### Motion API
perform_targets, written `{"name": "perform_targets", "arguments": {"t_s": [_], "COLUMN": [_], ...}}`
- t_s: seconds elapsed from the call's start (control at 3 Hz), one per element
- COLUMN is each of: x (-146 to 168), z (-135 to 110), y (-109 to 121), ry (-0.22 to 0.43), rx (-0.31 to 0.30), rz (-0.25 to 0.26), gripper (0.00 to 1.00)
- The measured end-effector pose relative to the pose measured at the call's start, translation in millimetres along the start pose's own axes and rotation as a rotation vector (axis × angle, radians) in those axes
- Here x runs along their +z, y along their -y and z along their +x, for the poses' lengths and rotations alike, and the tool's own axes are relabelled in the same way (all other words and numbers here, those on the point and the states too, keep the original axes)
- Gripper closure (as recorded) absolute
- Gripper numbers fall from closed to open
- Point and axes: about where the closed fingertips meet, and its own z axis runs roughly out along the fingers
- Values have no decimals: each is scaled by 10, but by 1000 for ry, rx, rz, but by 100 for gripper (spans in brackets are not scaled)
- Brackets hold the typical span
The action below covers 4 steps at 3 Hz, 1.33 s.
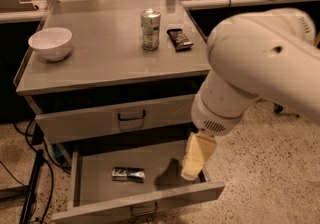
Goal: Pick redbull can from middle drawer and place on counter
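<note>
the redbull can (128, 174) lies on its side in the open middle drawer (150, 199), its long way running across the drawer, and the gripper (196, 160) hangs over the drawer's right end, beside the can, holding nothing, though i cannot tell how wide it is open.

My fingers (196, 160) hang over the right end of the middle drawer (95, 185), hiding its wall there. My arm (260, 68) covers the right front corner of the bench (100, 63). Print on the redbull can (128, 174) is too small to read.
</note>
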Motion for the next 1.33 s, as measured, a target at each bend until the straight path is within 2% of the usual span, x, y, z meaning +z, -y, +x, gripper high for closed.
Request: {"name": "perform_targets", "arguments": {"t_s": [0.33,0.67,1.0,1.33], "x": [412,691,698,901], "z": [-186,-365,-371,-460], "y": [-158,-235,-229,-251], "ry": [21,53,55,64], "rx": [26,33,34,35], "rz": [-51,-87,-86,-113], "gripper": [0,0,0,0]}}
